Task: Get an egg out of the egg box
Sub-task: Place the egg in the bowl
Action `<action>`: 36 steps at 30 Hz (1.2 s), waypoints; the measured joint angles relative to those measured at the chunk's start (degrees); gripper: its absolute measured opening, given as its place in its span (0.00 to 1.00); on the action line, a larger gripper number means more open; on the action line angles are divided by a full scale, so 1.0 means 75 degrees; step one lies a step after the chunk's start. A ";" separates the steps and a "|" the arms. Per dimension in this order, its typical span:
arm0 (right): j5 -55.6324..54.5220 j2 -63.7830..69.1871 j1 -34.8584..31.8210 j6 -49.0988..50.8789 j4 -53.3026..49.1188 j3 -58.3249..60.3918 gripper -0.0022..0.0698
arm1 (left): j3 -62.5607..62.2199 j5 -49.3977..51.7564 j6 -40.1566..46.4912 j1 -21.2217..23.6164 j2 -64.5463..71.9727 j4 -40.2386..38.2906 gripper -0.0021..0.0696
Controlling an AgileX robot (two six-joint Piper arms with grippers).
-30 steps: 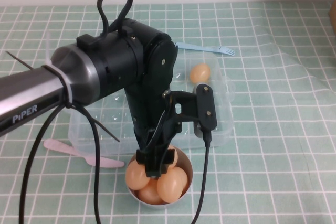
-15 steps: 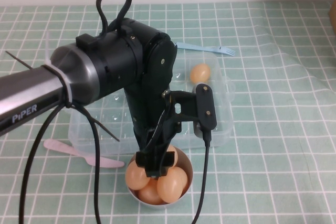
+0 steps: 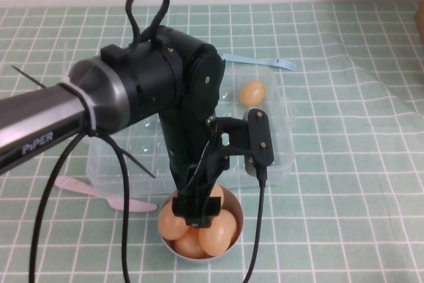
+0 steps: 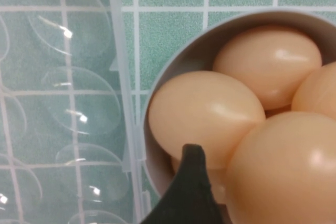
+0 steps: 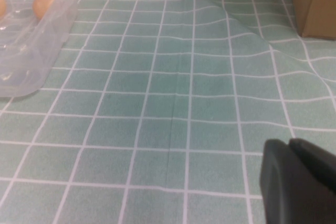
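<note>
The clear plastic egg box [image 3: 278, 157] lies mid-table with one orange-tan egg [image 3: 252, 92] in a far cell. My left gripper [image 3: 201, 213] hangs over a small grey bowl [image 3: 234, 205] just in front of the box. The bowl holds several eggs. In the left wrist view one dark finger [image 4: 193, 182] touches a large near egg [image 4: 283, 171], which sits between the jaws above the other eggs. The egg box's empty cells [image 4: 79, 103] lie beside the bowl's rim [image 4: 173, 72]. My right gripper [image 5: 294, 153] is shut and empty, low over the cloth, right of the egg box [image 5: 31, 51].
A blue plastic fork [image 3: 265, 62] lies behind the box. A pink spoon [image 3: 99, 193] lies in front of its left part. A brown cardboard box [image 5: 315, 3] stands at the far right. The green checked cloth is creased on the right.
My left gripper has opened fully. The right arm has not visibly moved.
</note>
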 joint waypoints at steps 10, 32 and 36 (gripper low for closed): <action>0.0000 0.0000 0.0000 0.0000 0.0000 0.0000 0.01 | 0.0000 0.0012 0.0000 0.0000 0.0177 0.0203 0.81; 0.0000 0.0000 0.0000 0.0000 0.0000 0.0000 0.01 | -0.0283 0.0012 -0.0041 0.0000 0.0177 0.0065 0.81; 0.0000 0.0000 0.0000 0.0000 0.0000 0.0000 0.01 | -0.0313 0.0012 -0.0041 0.0000 0.0177 0.0065 0.81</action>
